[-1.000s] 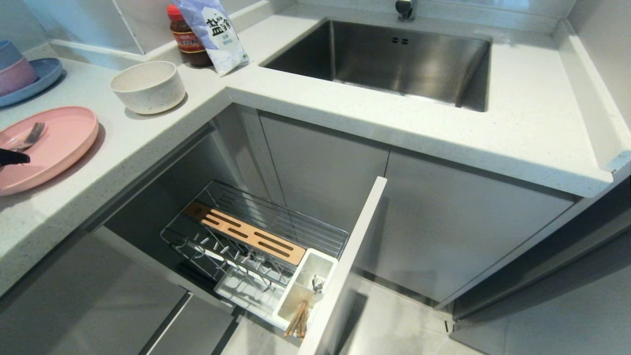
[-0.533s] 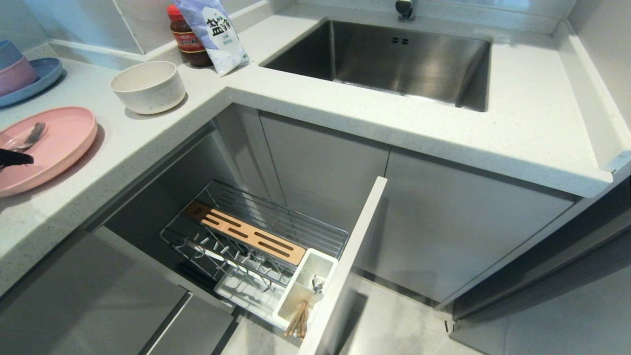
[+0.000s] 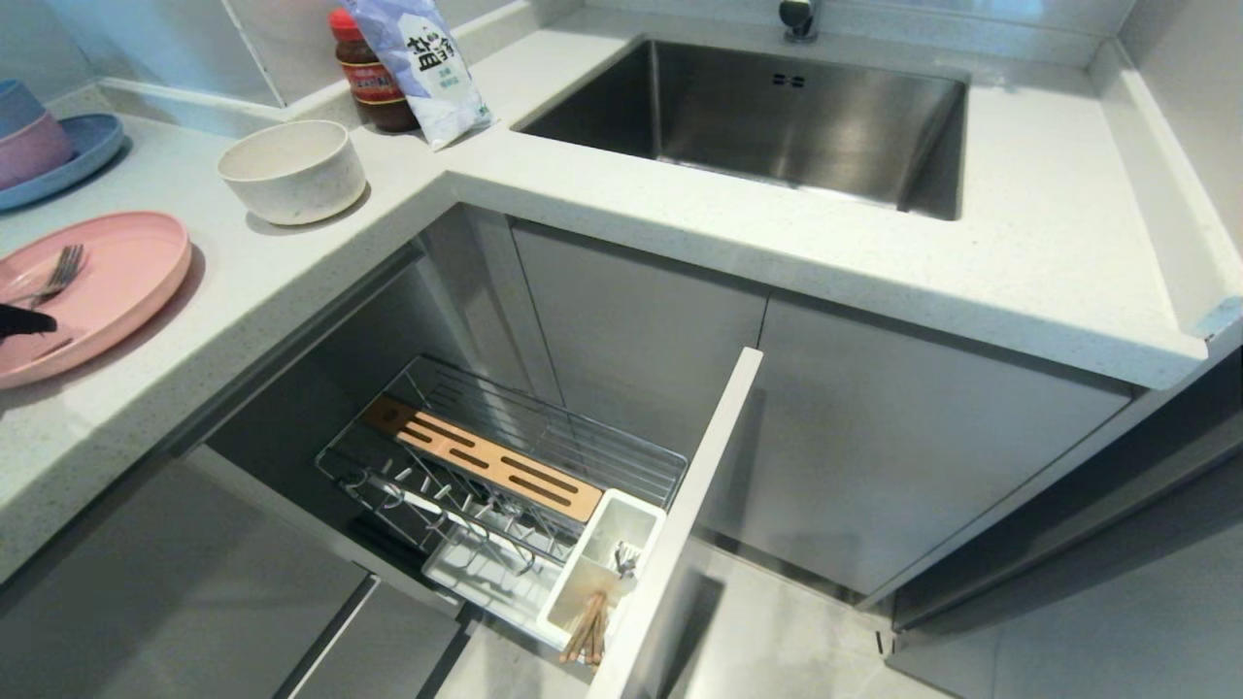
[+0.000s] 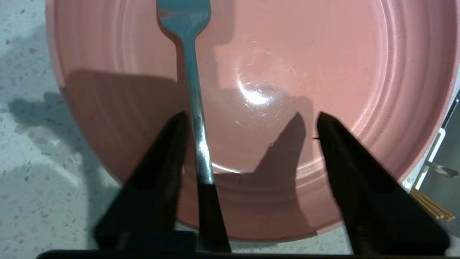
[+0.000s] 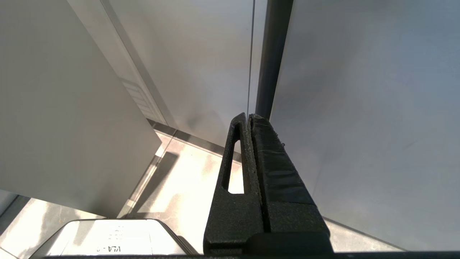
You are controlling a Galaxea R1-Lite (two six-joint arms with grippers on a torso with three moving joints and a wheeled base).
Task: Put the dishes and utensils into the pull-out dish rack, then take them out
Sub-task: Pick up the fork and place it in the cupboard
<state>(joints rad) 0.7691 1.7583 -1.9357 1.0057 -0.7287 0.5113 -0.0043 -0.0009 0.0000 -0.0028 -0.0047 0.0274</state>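
- Your left gripper [image 4: 251,122] stands open over the round flat pink plate [image 4: 359,72]; the slim silver metal fork [image 4: 192,104] lies on the plate, close to one finger.
- Centre the handle between the fingers before you close.
- The right gripper [image 5: 248,122] hangs shut, parked.

Speckled countertop [image 3: 291,282]: plate [image 3: 117,282], bowl [image 3: 291,170].

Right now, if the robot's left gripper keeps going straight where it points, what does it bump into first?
Probably the slim silver metal fork, lying between the open left gripper fingers, then the large round pink plate under it; depth is unclear.
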